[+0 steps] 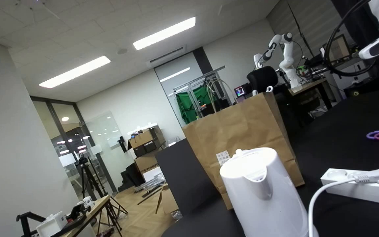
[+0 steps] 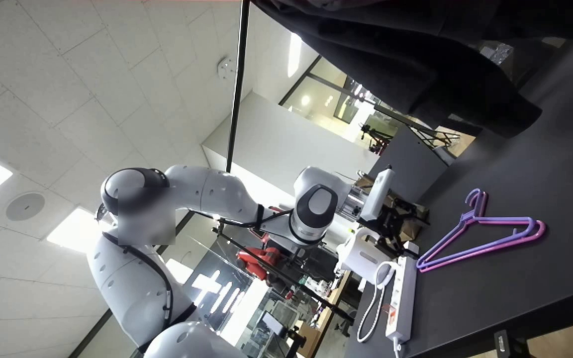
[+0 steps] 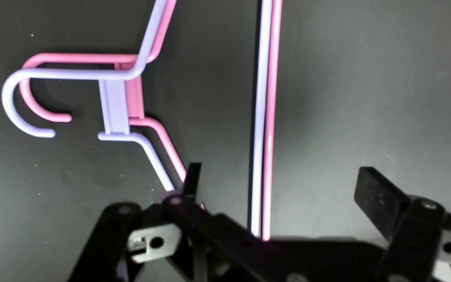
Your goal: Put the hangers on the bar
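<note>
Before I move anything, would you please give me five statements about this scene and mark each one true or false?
1. In the wrist view, the purple hanger lies partly over the pink hanger. True.
2. The jaws are shut on the purple hanger. False: they stand open, with nothing gripped.
3. In an exterior view, the white kettle stands in front of the paper bag. True.
4. The pink hanger is hanging up in the air. False: it lies on the dark table.
5. In an exterior view, a white plug sits in the power strip. True.
</note>
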Robot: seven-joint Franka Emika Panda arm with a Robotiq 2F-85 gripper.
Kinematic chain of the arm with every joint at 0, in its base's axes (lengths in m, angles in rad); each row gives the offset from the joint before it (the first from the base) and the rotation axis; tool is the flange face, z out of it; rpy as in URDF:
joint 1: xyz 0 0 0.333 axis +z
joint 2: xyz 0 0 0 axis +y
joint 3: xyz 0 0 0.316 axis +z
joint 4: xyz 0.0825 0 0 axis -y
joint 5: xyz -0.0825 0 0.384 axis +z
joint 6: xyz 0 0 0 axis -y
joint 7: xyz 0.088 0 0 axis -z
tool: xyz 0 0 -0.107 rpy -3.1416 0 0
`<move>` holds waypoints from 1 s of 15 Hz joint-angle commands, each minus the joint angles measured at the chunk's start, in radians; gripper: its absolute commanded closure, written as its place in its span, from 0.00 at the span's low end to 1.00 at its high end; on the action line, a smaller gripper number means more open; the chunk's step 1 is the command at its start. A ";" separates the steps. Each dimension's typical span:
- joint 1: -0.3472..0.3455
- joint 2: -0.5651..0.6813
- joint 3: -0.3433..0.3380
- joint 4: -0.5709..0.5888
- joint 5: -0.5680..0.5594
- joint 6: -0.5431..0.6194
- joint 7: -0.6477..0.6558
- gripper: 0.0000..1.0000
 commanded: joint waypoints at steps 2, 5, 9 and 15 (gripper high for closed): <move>-0.012 0.092 0.014 0.077 -0.036 -0.005 0.013 0.00; -0.015 0.143 0.019 0.114 -0.050 -0.009 0.020 0.00; -0.013 0.198 0.019 0.158 -0.072 -0.019 0.033 0.00; -0.012 0.242 0.020 0.195 -0.089 -0.047 0.047 0.00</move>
